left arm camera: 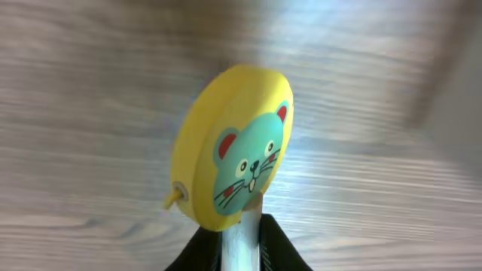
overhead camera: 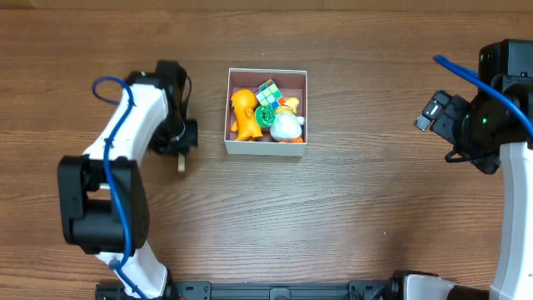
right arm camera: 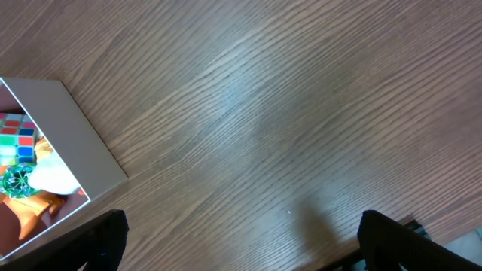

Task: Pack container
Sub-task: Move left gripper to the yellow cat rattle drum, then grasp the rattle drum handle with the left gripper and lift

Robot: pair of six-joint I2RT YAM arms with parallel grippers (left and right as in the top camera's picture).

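Observation:
The container [overhead camera: 266, 148] is a square white-walled box in the middle of the table. It holds an orange figure [overhead camera: 243, 112], a colour cube [overhead camera: 268, 92], a green toy [overhead camera: 266, 116] and a white toy [overhead camera: 286, 127]. My left gripper [left arm camera: 241, 245] is shut on the pale stick of a yellow disc toy [left arm camera: 233, 147] with a teal mouse face, just left of the container and above the table; in the overhead view the gripper [overhead camera: 180, 143] hides the disc. My right gripper [right arm camera: 241, 248] is open and empty, far right of the container [right arm camera: 75, 143].
Brown wooden tabletop [overhead camera: 358, 208] lies all around the container. The left arm [overhead camera: 125, 142] reaches in from the front left. The right arm [overhead camera: 479, 121] stands at the right edge with a blue cable. A black rail runs along the front edge.

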